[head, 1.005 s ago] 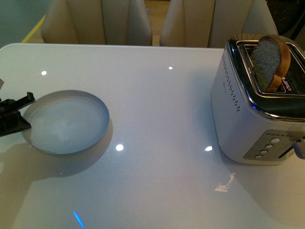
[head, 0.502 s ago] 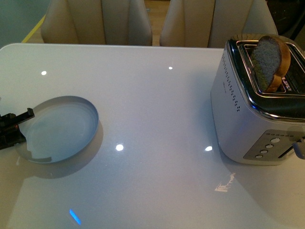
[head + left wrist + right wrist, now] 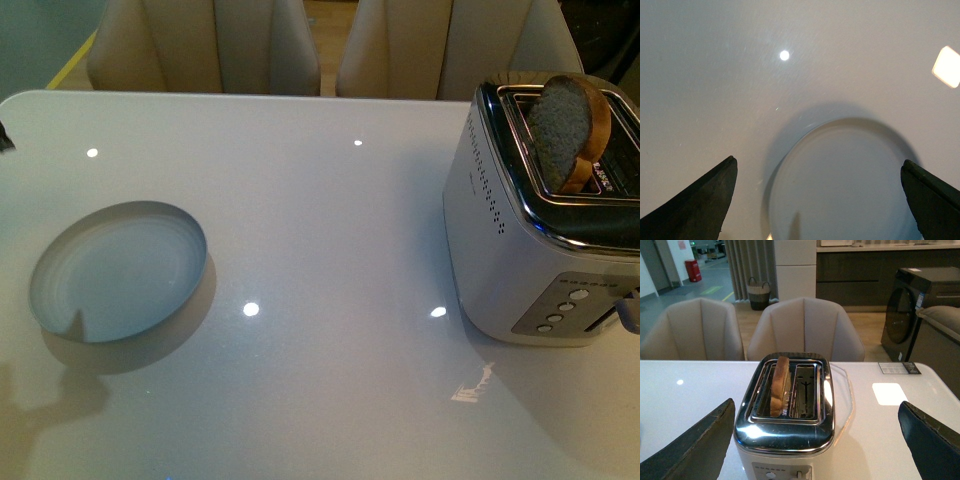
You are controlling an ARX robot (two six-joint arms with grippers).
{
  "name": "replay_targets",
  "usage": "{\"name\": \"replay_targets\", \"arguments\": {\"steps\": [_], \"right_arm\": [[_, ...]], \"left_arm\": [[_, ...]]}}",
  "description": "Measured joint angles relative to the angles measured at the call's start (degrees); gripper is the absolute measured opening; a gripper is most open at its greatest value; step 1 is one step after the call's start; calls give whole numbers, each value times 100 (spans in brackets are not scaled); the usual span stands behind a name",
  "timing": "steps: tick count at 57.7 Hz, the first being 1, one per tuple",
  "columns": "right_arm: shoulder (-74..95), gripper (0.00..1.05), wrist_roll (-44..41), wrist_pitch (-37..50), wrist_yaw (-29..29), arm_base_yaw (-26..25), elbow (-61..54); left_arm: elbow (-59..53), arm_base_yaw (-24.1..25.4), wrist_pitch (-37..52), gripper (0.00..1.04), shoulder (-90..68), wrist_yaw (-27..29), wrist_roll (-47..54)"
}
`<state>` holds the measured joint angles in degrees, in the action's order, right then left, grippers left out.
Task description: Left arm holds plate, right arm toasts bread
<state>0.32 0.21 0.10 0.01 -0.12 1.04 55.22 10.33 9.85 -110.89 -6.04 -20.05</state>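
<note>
Not much of your robot shows here, honestly. All you get is fingertips. On the left gripper you see two dark wedges poking in from the corners, matte black-grey, tapering to a blunt, slightly rounded point, with a faintly grainy, scuffed surface. The right gripper looks like the same part: two dark charcoal wedges with a paler worn line along the inner edge. No cables, screws or markings are visible on any of them. From the front camera only a tiny black sliver sits at the left edge.
</note>
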Motion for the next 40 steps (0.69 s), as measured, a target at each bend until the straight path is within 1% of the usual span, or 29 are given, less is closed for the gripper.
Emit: {"name": "replay_targets", "arguments": {"steps": [7, 15, 18, 19, 20, 21, 22, 25, 27, 28, 29, 32, 33, 35, 37, 38, 40], "right_arm": [[0, 96, 0, 0, 0, 0, 0], [0, 96, 0, 0, 0, 0, 0], [0, 96, 0, 0, 0, 0, 0], [0, 96, 0, 0, -2, 0, 0], [0, 96, 0, 0, 0, 0, 0], [0, 96, 0, 0, -7, 0, 0], [0, 96, 0, 0, 0, 0, 0], [0, 96, 0, -2, 7, 0, 0], [0, 96, 0, -2, 4, 0, 0], [0, 96, 0, -2, 4, 0, 0], [0, 96, 0, -2, 2, 0, 0], [0, 96, 0, -2, -2, 0, 0], [0, 96, 0, -2, -2, 0, 0], [0, 96, 0, -2, 0, 0, 0], [0, 96, 0, -2, -2, 0, 0], [0, 96, 0, -2, -2, 0, 0], [0, 96, 0, -2, 0, 0, 0]], "left_arm": [[-33, -348, -197, 97, 879, 66, -103], [-79, -955, -437, 97, 1821, 188, -374], [-83, -1261, -533, 97, 2096, 245, -433], [-168, -1346, -267, 95, 2103, 358, -330], [-446, -1423, 566, 90, 2144, 621, -48], [-662, -1458, 1139, 86, 2159, 752, 234], [-1019, -1467, 1943, 81, 2186, 822, 584], [-1696, -1427, 3198, 70, 2284, 914, 1161], [-2057, -1399, 3764, 63, 2409, 909, 1399], [-2208, -1390, 3976, 60, 2492, 909, 1473], [-2275, -1386, 4057, 58, 2535, 909, 1528], [-2618, -1353, 4343, 47, 2846, 901, 1700], [-2669, -1349, 4365, 46, 2898, 901, 1711], [-2863, -1318, 4426, 38, 3080, 892, 1784], [-3062, -1198, 4461, 31, 3233, 717, 1825], [-3108, -1176, 4463, 30, 3265, 680, 1832], [-3300, -1113, 4472, 23, 3397, 636, 1860]]}}
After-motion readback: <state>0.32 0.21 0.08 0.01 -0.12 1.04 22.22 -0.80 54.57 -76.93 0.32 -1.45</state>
